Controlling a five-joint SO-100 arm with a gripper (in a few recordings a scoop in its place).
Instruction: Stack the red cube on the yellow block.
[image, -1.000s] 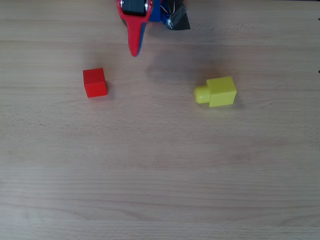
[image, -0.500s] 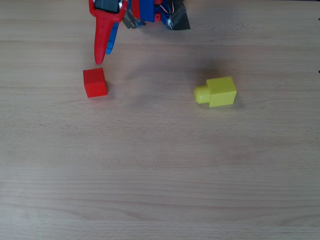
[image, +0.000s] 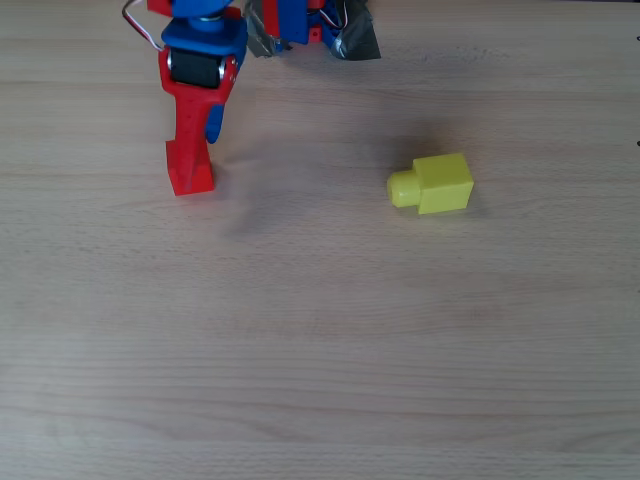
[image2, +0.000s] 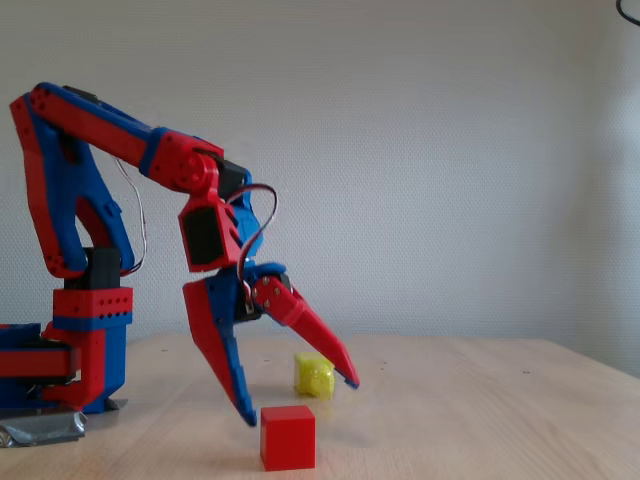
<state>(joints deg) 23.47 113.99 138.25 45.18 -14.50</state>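
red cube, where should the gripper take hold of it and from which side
Grip the red cube across two opposite flat side faces, coming down from above. It sits flat and alone on the table, far from the yellow block, so every side is free, and its smooth parallel faces suit the pads. The gripper hangs open just above it, so probably a straight descent, then close.

The cube (image2: 288, 437) was plain bright red; the block (image: 432, 184) was bright yellow; the arm (image2: 120, 215) was red and blue, as was the gripper (image2: 298, 398); the table (image: 330, 340) was pale wood-grain; the wall (image2: 450, 150) was off-white.
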